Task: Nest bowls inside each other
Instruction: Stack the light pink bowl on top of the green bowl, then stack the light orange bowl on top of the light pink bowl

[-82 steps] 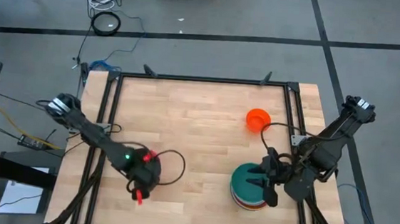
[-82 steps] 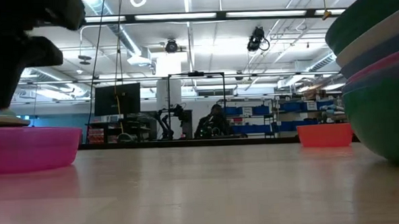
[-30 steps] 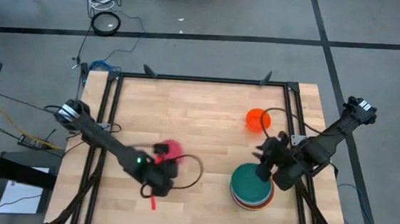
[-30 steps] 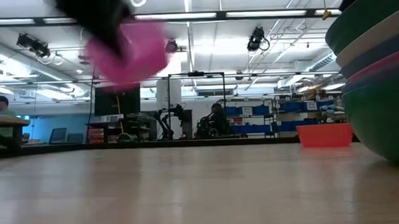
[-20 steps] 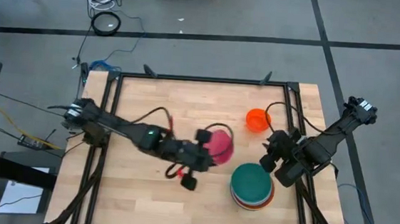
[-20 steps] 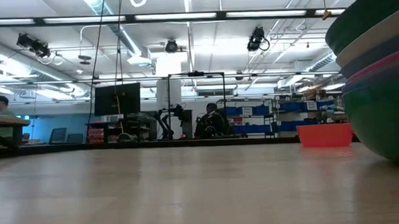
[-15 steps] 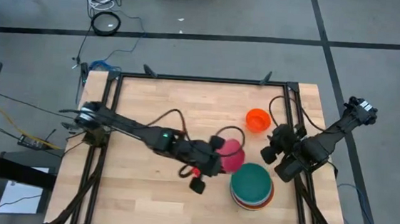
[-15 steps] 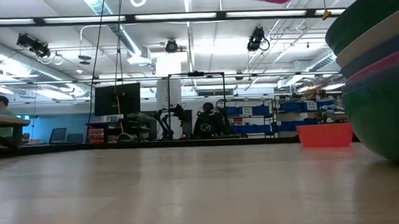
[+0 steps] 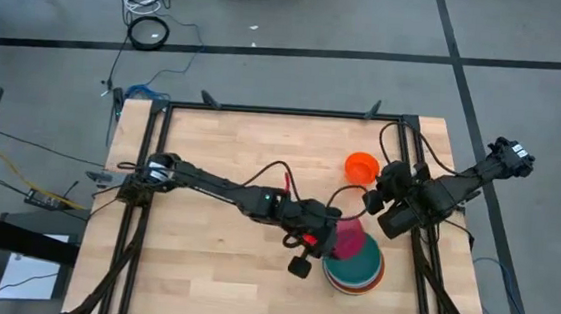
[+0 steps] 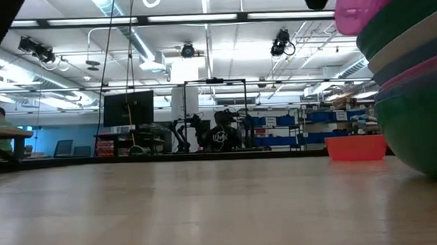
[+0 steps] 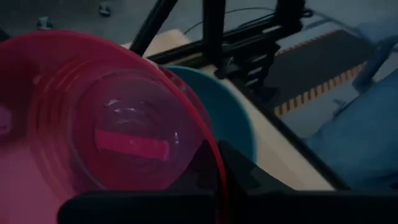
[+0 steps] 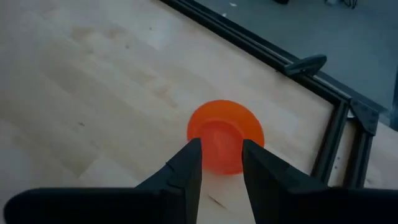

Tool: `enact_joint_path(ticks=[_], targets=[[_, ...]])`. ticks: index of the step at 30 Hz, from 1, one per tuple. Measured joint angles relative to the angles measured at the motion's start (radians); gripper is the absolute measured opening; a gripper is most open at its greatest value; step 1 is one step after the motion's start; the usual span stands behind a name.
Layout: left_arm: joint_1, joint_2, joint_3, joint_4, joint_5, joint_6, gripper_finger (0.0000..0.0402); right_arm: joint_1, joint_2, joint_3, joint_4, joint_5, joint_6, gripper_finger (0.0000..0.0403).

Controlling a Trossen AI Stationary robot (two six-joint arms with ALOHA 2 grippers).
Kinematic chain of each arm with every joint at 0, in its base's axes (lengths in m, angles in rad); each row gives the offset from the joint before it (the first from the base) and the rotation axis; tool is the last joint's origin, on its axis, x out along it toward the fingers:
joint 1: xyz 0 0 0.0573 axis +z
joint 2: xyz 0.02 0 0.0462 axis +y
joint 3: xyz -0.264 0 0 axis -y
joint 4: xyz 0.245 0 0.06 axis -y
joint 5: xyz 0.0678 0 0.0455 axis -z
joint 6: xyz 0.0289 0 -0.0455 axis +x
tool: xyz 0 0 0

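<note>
A pink bowl [image 9: 355, 243] hangs tilted over the stack of nested bowls [image 9: 356, 269], whose top bowl is teal [image 11: 227, 115]. The stack stands near the table's front right. My left gripper [image 9: 331, 239] is shut on the pink bowl and reaches in from the left. In the low view the pink bowl [image 10: 367, 5] shows just above the stack [image 10: 417, 92]. A small orange bowl [image 9: 362, 166] rests on its base at the far right. My right gripper [image 12: 222, 169] is open and points at the orange bowl [image 12: 225, 138] from a short way off. My left gripper holds the pink bowl by its rim [image 11: 214, 177], coming slanting down from the table's left. The gripper's own body hides how the fingers lie. The bowl is tipped, its hollow facing back along the arm. Whether it touches the stack below, I cannot tell.
Black frame rails [image 9: 284, 111] run along the table's edges, and one corner [image 12: 339, 112] lies just beyond the orange bowl. Bare wood [image 9: 221, 152] spreads over the table's left and middle. Cables loop off both arms.
My left gripper has swung the pink bowl, lifted clear of the table, from left of centre toward the right edge, ending over the stack; it turned and tipped the bowl on the way. My right gripper has drawn back from the stack toward the far edge and turned to the orange bowl.
</note>
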Motion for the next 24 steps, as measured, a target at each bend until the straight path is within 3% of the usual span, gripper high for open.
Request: enact_joint_path(ticks=[7, 15, 24], targets=[[0.0, 0.01, 0.0, 0.052, 0.019, -0.026, 0.0006, -0.007, 0.0, 0.0, 0.0, -0.001, -0.023, 0.0102], [-0.006, 0.01, 0.0, 0.053, 0.056, -0.048, 0.0062, -0.007, 0.0, 0.0, 0.001, -0.007, -0.031, 0.0107], [-0.012, 0.01, 0.0, 0.049, 0.067, -0.06, 0.0068, -0.007, 0.0, 0.0, 0.0, -0.01, -0.032, 0.0109]])
